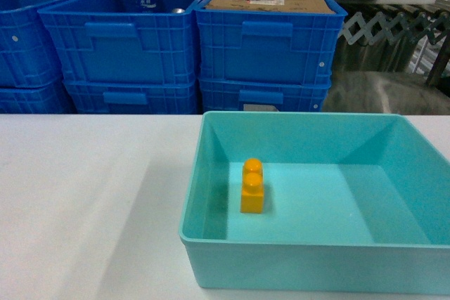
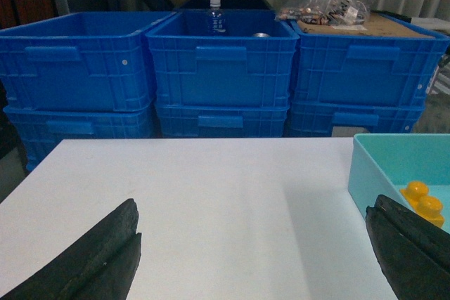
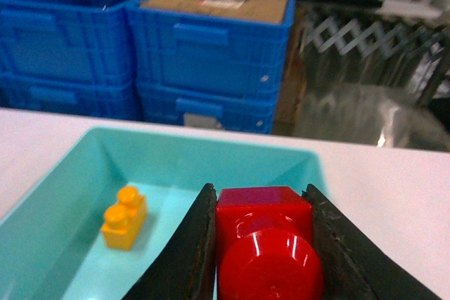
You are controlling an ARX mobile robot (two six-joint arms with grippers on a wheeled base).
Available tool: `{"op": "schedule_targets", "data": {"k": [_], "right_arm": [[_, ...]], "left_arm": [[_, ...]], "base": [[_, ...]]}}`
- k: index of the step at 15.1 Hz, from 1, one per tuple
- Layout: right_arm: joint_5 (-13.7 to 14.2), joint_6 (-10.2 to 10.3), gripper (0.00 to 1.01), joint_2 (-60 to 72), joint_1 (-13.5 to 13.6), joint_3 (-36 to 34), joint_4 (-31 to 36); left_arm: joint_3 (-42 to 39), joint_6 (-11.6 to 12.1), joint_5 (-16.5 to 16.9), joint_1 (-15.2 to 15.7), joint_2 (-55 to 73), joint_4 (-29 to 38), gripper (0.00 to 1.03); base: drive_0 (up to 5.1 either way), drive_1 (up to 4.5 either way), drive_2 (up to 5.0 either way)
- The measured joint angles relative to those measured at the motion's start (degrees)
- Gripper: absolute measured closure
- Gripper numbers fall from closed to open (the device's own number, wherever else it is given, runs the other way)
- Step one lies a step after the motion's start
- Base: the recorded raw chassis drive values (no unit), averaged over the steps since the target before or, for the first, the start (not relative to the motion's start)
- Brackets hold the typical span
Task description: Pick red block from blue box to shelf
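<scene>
The red block (image 3: 264,240) is clamped between the right fingers (image 3: 336,244), stud toward the camera, raised above the blue box (image 3: 63,194). The left fingers (image 2: 91,261) are spread wide, empty, over the worktop (image 2: 211,201).

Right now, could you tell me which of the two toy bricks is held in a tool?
The red block, clamped between the right tool's fingers above the blue box. The yellow two-stud brick lies loose on the box floor.
</scene>
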Motion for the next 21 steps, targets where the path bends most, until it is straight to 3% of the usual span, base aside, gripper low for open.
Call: {"op": "schedule_targets", "data": {"k": [1,4,7,8,11,12,13,14,21], "right_arm": [[0.4,0.3,0.72,-4.4,-3.5,-2.4,0.4],[-5.5,0.4,0.72,-13.3,-9.3,-6.3,-5.1],[-9.3,0.4,0.72,-20.0,-13.4,-8.2,-9.5],[-10.3,0.4,0.72,-20.2,-14.6,-9.9,-6.5],[-13.4,0.4,0.72,-27.5,-17.5,-10.5,-13.9],[-15.2,0.4,0.72,-29.9,-19.0,-10.5,-16.0],[-19.4,0.4,0.72,-32.1,-22.9,-10.5,-18.3],[-19.5,0.4,0.72,-33.9,-24.6,-10.5,-20.2],[-20.1,0.4,0.73,-44.3,-24.1,-10.5,-30.1]], "left_arm": [[0.0,0.0,0.0,0.0,0.0,0.1,0.05],[0.0,0.0,0.0,0.0,0.0,0.0,0.05],[0.0,0.0,0.0,0.0,0.0,0.0,0.05],[0.0,0.0,0.0,0.0,0.0,0.0,0.05],[0.0,0.0,0.0,0.0,0.0,0.0,0.05],[0.0,0.0,0.0,0.0,0.0,0.0,0.05],[0.0,0.0,0.0,0.0,0.0,0.0,0.05],[0.0,0.0,0.0,0.0,0.0,0.0,0.05],[0.0,0.0,0.0,0.0,0.0,0.0,0.05]], "base": [[0.0,0.00,0.0],[0.0,0.00,0.0],[0.0,0.00,0.0],[0.0,0.00,0.0],[0.0,0.00,0.0],[0.0,0.00,0.0],[0.0,0.00,0.0],[0.0,0.00,0.0],[0.0,0.00,0.0]]}}
